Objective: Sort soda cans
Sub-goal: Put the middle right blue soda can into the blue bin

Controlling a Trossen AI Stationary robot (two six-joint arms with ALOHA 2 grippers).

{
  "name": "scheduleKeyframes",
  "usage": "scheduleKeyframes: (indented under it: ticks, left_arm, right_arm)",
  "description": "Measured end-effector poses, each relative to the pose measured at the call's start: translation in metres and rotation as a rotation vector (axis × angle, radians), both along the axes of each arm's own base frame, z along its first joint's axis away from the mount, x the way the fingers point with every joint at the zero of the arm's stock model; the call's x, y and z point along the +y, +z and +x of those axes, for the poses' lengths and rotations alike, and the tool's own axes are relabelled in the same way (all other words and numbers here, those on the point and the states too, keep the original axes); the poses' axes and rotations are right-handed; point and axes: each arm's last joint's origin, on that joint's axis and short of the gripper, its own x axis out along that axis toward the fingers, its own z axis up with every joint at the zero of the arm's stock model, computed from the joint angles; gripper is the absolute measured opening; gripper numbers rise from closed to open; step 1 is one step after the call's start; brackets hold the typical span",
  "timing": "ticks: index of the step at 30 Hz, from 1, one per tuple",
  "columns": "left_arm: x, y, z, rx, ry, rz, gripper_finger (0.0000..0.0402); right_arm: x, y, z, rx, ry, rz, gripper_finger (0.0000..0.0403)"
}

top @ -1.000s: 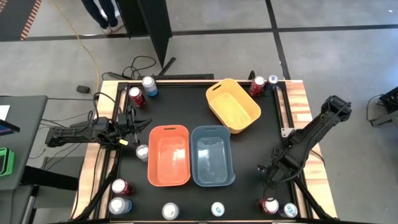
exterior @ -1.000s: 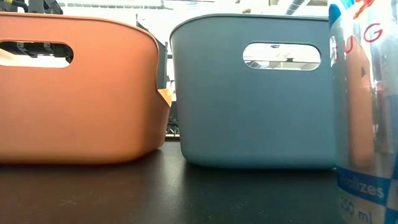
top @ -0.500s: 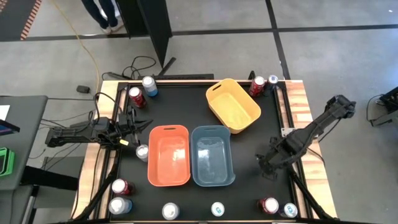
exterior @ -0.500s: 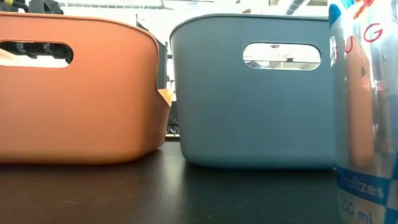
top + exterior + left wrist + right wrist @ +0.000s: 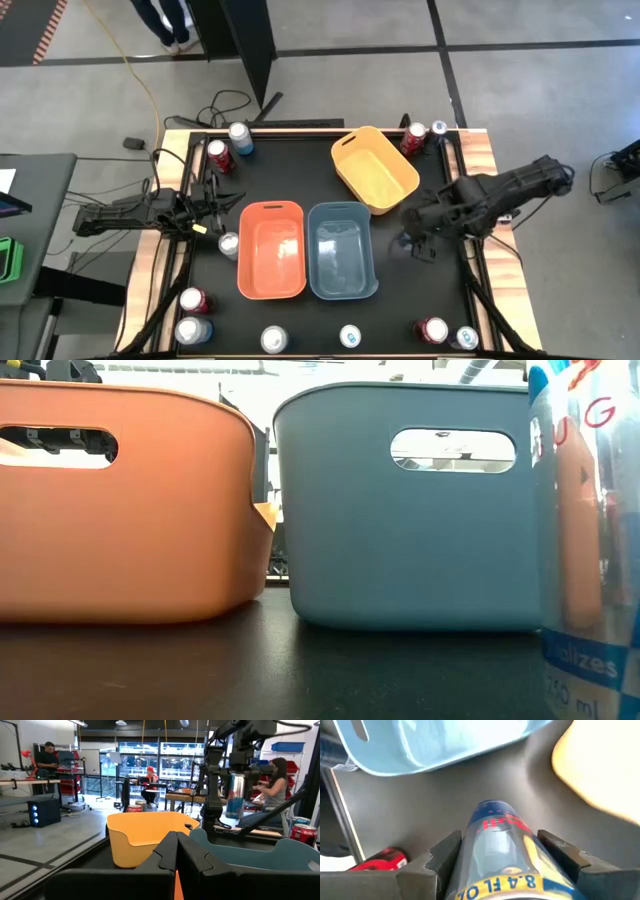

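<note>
While right gripper [image 5: 410,240] grips blue can [image 5: 502,852], seemingly airborne

One blue-silver soda can [image 5: 502,855] lifted above table; other soda cans [image 5: 218,155] upright at edges.

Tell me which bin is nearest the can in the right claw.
The blue bin. The right claw holds the can just off its right side; the orange bin sits beyond it.
</note>
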Motion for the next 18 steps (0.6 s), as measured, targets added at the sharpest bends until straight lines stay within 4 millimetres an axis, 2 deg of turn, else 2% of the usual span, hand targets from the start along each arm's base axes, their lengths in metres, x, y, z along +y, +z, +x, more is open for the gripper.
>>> scheduleKeyframes:
  ticks: [12, 18]
  left_arm:
    - [0.0, 0.0, 0.0, -0.003, -0.001, -0.004, 0.0]
    - [0.0, 0.0, 0.0, -0.004, 0.0, -0.004, 0.0]
  right_arm:
    - [-0.023, 0.022, 0.086, 0.031, 0.254, -0.115, 0.0235]
    - [-0.028, 0.022, 0.124, 0.03, 0.352, -0.148, 0.0235]
